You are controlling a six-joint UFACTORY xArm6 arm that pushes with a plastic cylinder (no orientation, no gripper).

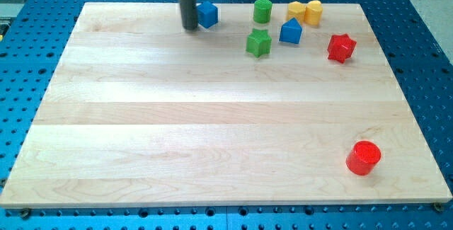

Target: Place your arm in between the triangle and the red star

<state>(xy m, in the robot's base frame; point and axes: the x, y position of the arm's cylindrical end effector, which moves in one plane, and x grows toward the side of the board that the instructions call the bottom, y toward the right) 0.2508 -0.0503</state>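
My tip (189, 27) rests on the board near the view's top, touching or just left of a blue cube (207, 15). The blue triangle-like block (290, 31) sits to the right, with the red star (341, 47) further right and slightly lower. A gap of bare wood lies between those two. The tip is well left of both.
A green star (259, 43) lies left of the blue triangle, a green cylinder (262, 10) above it. Two yellow blocks (305, 11) sit at the top right. A red cylinder (364, 158) stands at the bottom right. The wooden board (177, 131) lies on a blue perforated table.
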